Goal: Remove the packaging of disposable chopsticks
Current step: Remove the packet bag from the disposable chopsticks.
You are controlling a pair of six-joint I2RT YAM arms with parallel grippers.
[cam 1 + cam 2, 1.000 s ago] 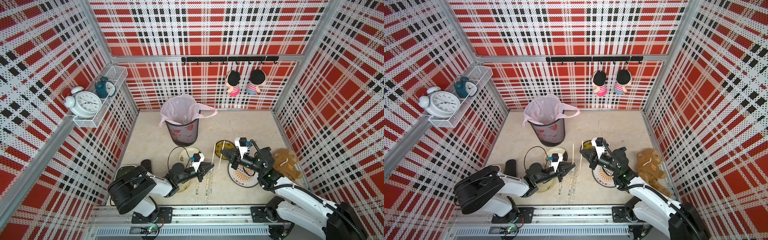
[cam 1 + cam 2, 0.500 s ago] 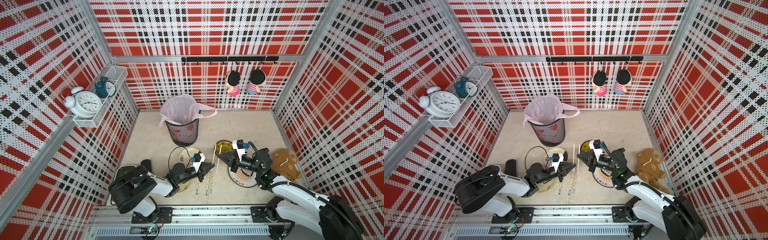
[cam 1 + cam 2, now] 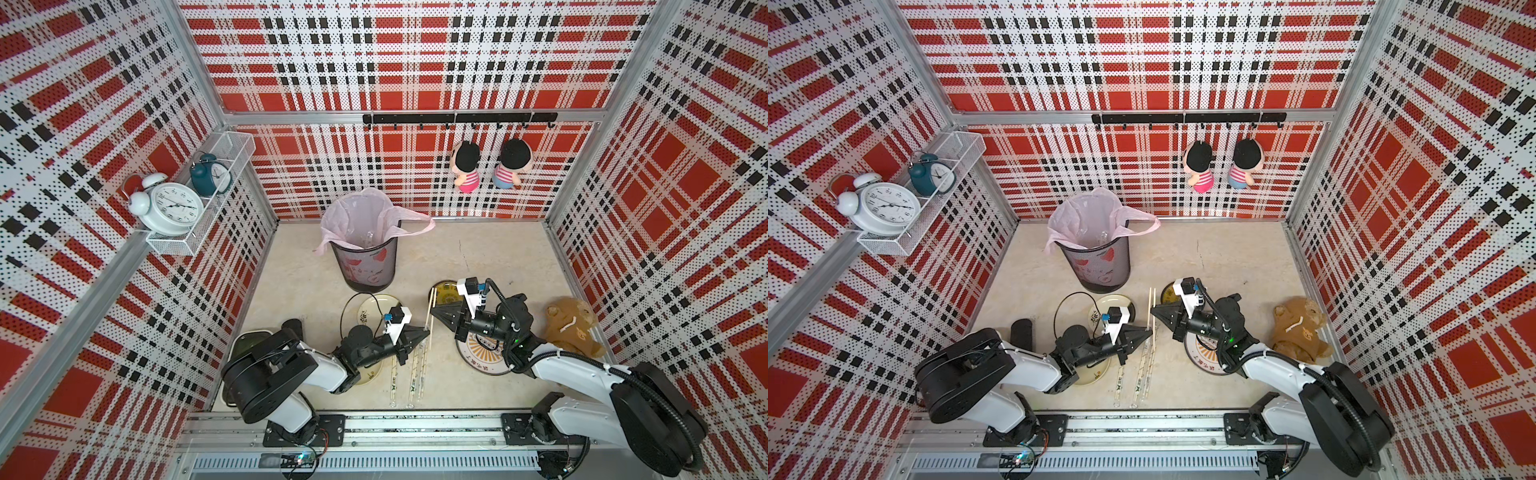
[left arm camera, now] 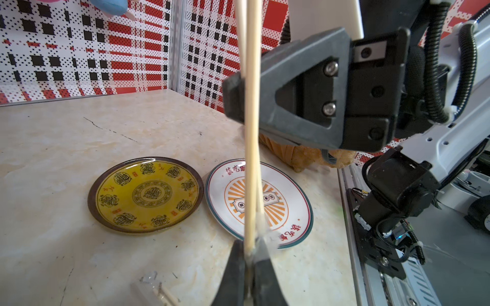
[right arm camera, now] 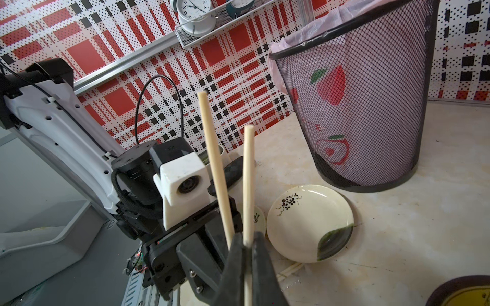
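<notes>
Chopsticks (image 3: 432, 301) mid-strip, lower centre in a top view.
Left gripper (image 4: 249, 253) clamps crumpled packaging (image 4: 266, 234) at the stick tips; right gripper (image 5: 245, 242) pinches one stick, the left the other. Best, I judge: pull straight along them, no twisting.

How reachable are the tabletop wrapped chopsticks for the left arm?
Probably not yet: wrapped chopsticks lie uncovered near the left gripper, but it's shut on one stick of a pair; the right gripper clamps the other.
</notes>
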